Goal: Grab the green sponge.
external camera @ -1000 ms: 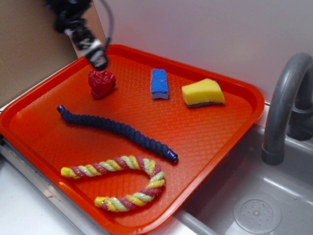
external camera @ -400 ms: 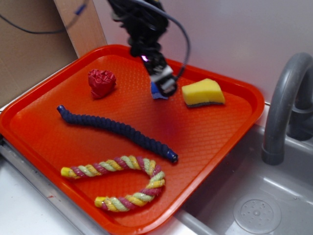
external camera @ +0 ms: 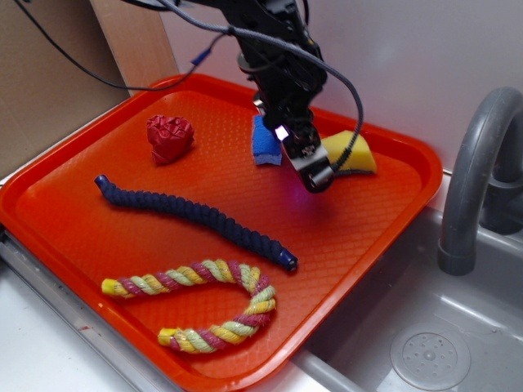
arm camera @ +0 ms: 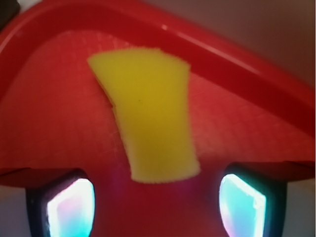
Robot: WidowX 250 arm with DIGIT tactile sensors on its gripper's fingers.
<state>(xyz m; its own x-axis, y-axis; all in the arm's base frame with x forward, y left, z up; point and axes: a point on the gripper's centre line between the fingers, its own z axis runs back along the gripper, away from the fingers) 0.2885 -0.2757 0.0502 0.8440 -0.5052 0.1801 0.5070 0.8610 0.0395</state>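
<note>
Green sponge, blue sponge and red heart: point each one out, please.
green sponge (arm camera: 150, 113), wrist view, middle of its yellow top face.
blue sponge (external camera: 265, 145), exterior view, visible blue top, beside the arm.
red heart (external camera: 169, 136), exterior view, centre of its crinkled top.

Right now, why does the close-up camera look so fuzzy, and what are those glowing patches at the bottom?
In the wrist view the green sponge and tray are soft and out of focus, and the two bright patches are the tool's fingertips, lit bluish-pink and blown out. The exterior view is sharper, though the tool is slightly blurred, with a small purple glow near it.
</note>
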